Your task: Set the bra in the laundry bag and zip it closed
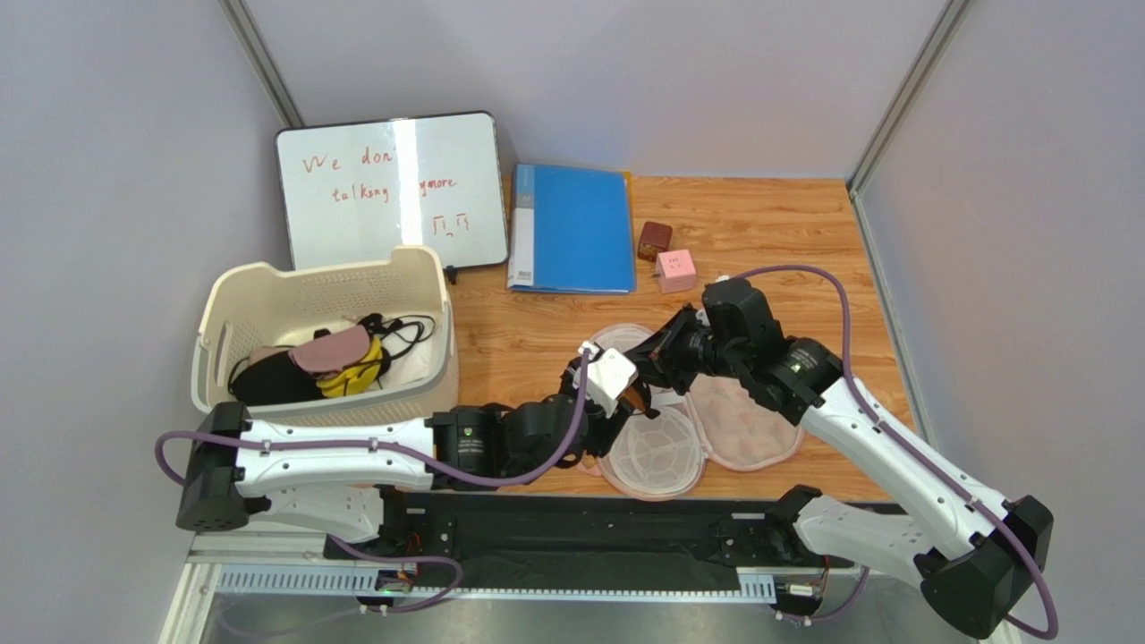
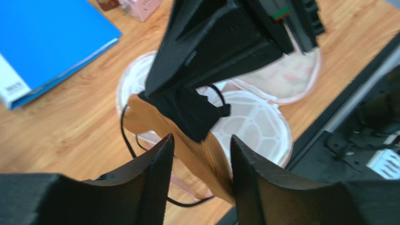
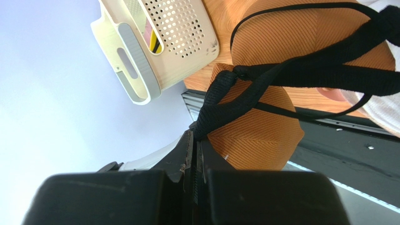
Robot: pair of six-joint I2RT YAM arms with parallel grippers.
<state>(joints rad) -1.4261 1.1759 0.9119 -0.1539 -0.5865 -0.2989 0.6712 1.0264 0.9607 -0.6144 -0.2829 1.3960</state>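
Right claw (image 3: 194,138): clamped tight on the black strap (image 3: 305,70) of the bra (image 3: 263,136), fingers pressed together with no gap

Bra hangs from that grip. Two orange-brown cups show in the right wrist view, one close to the fingers and one farther out, with straps looped across both. The left wrist view shows it over the open bag (image 1: 659,456), at the near edge of the surface (image 1: 780,242). From the top it is almost wholly hidden under the two wrists

Left claw (image 2: 201,140): fingers about half apart, straddling a cup's edge. The cup runs slantwise through the gap. Cannot tell whether the fingers pinch it or only bracket it

Both claws meet over the bag's left part, right claw coming in from above the left one

Bag: unzipped and spread flat, white mesh lobes up, pink edging round them. The right-hand lobe shows beige-pink

Basket (image 1: 316,278): far left, well apart from the bag, with pink (image 1: 333,352), yellow (image 1: 352,376) and black (image 1: 262,379) garments inside

Back of the surface: whiteboard (image 1: 390,188) with red writing, blue folder (image 1: 571,228) beside it, then a brown box (image 1: 655,239) and a pink box (image 1: 676,270) close together
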